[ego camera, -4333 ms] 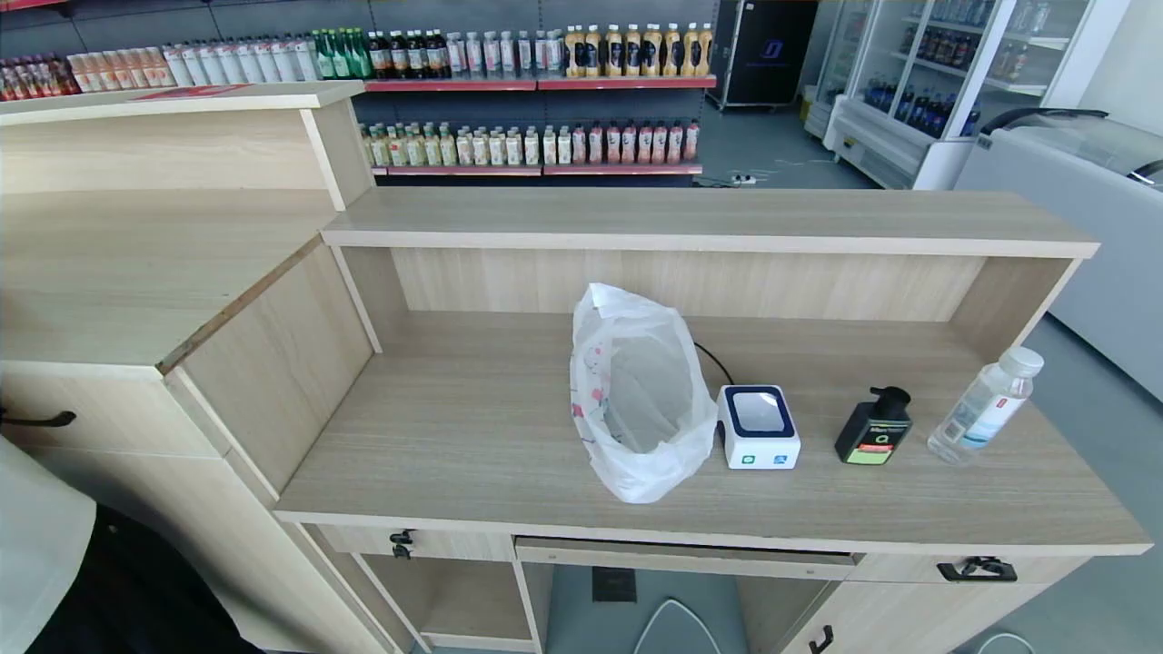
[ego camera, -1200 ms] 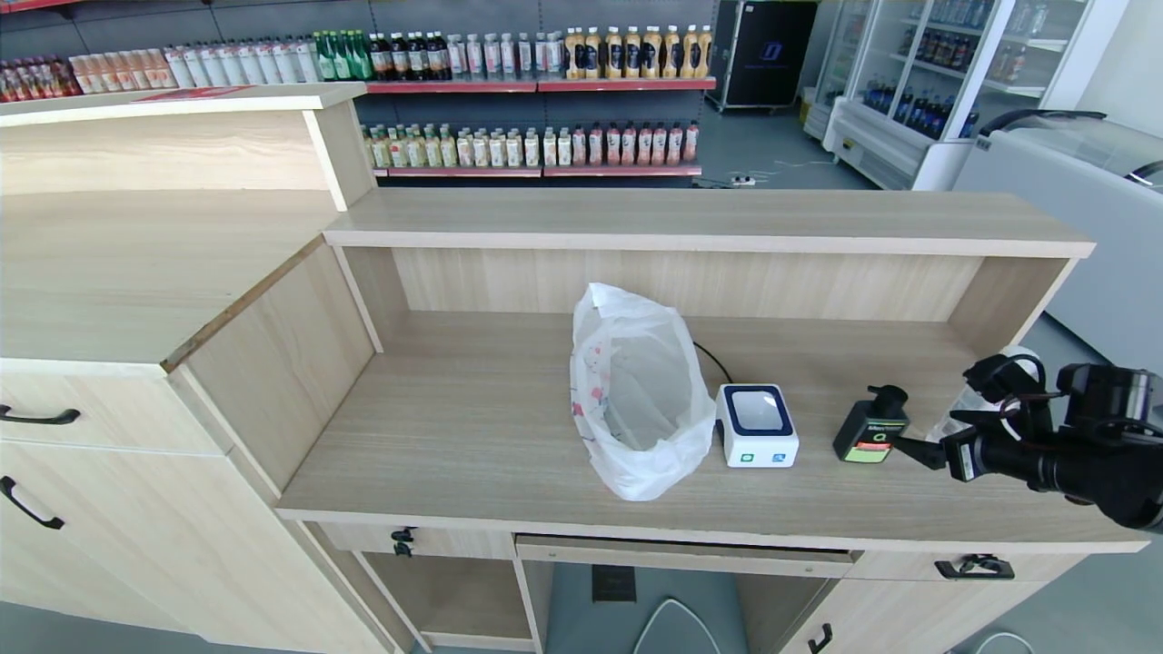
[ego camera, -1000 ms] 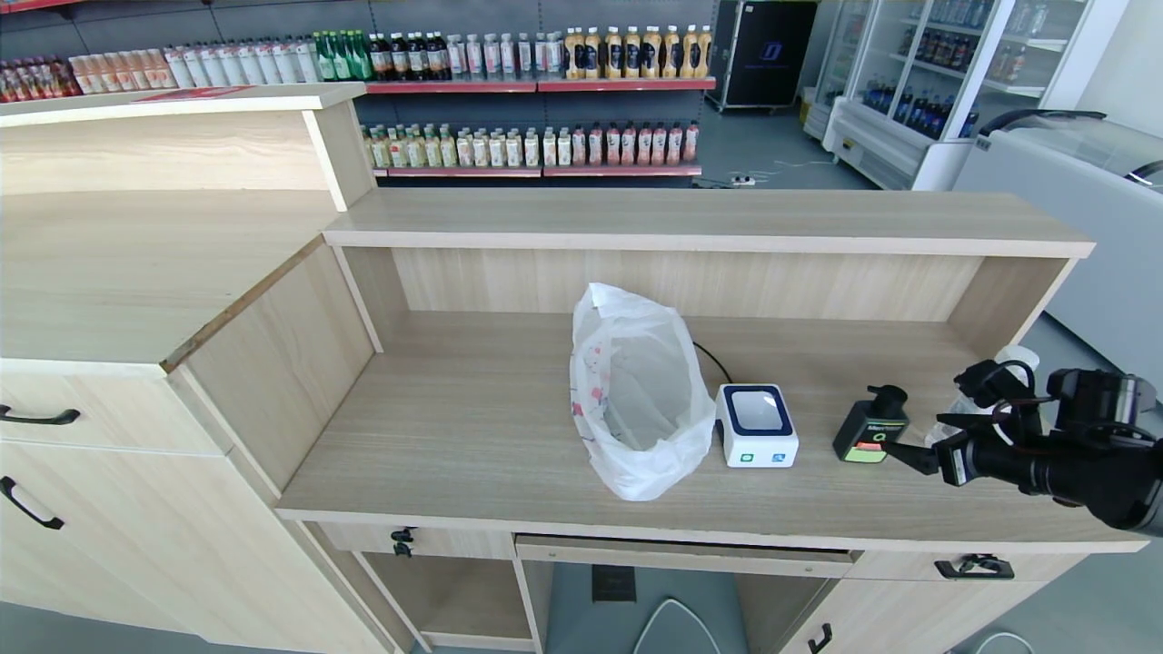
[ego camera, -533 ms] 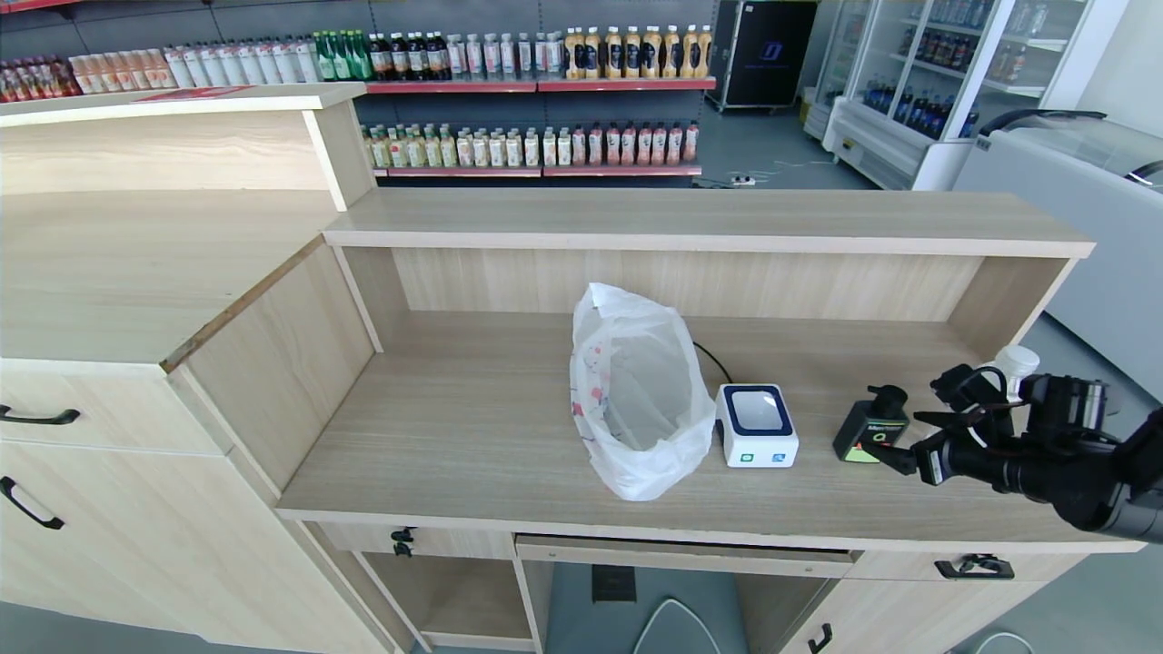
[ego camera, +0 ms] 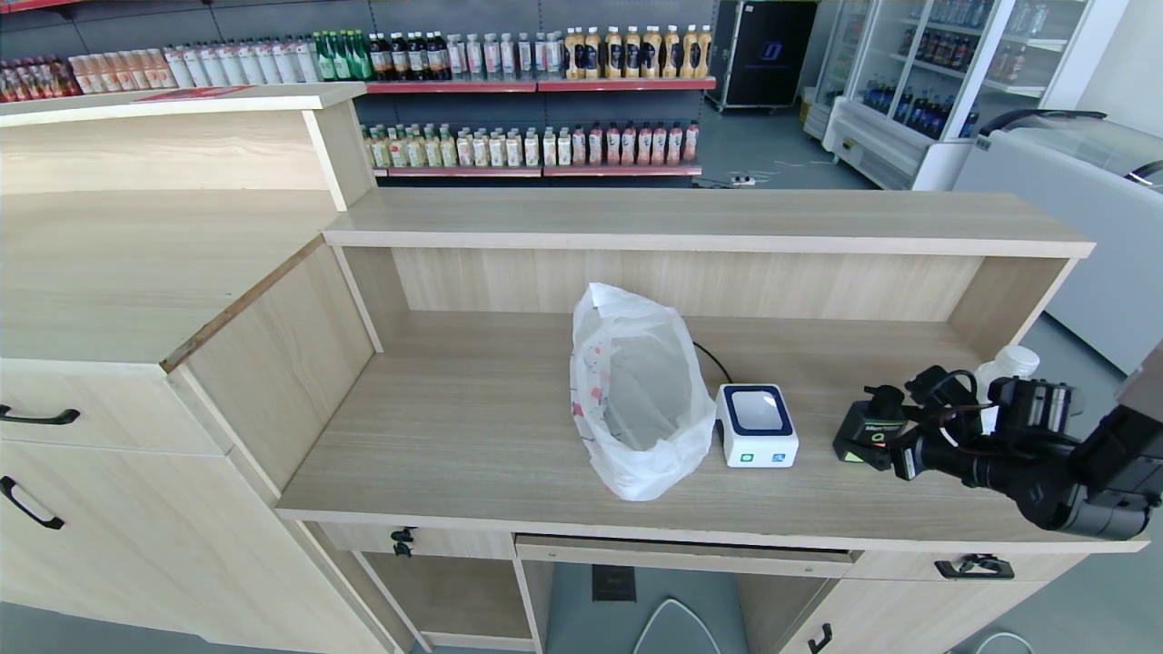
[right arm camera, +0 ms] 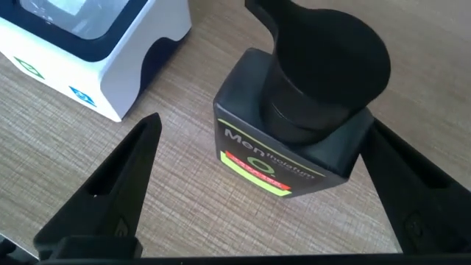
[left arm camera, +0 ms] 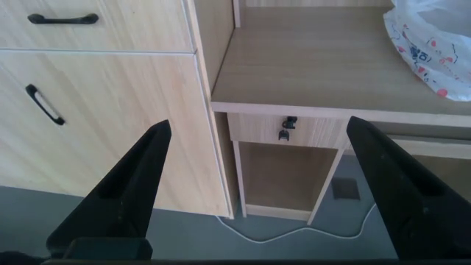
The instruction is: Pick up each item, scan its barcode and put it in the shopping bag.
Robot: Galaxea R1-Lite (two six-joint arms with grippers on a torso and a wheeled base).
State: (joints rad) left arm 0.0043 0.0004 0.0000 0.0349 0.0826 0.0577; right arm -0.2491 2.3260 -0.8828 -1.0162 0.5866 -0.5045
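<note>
A shop aisle runs behind, with shelves of bottled drinks (ego camera: 527,54) and glass-door coolers (ego camera: 918,82) at the back right. In front stands a pale wooden checkout bench (ego camera: 472,436).

Near its middle stands the white plastic shopping bag (ego camera: 641,400), upright with its mouth open. Just beside it on the right sits the white barcode scanner (ego camera: 757,425), window facing up. Further right stands the black pump bottle (ego camera: 859,431), upright on the bench. A clear water bottle (ego camera: 1004,363) with a white cap stands beyond it, partly hidden by the right arm.

The right pincer (right arm camera: 263,125) is spread wide, one finger on each side of the black pump bottle and low by its body, not closed on it. The left pincer (left arm camera: 257,125) is also spread wide and holds nothing. It is held high in front of the bench's left end, facing the drawer fronts (left arm camera: 96,33) and the open space under the bench.
</note>
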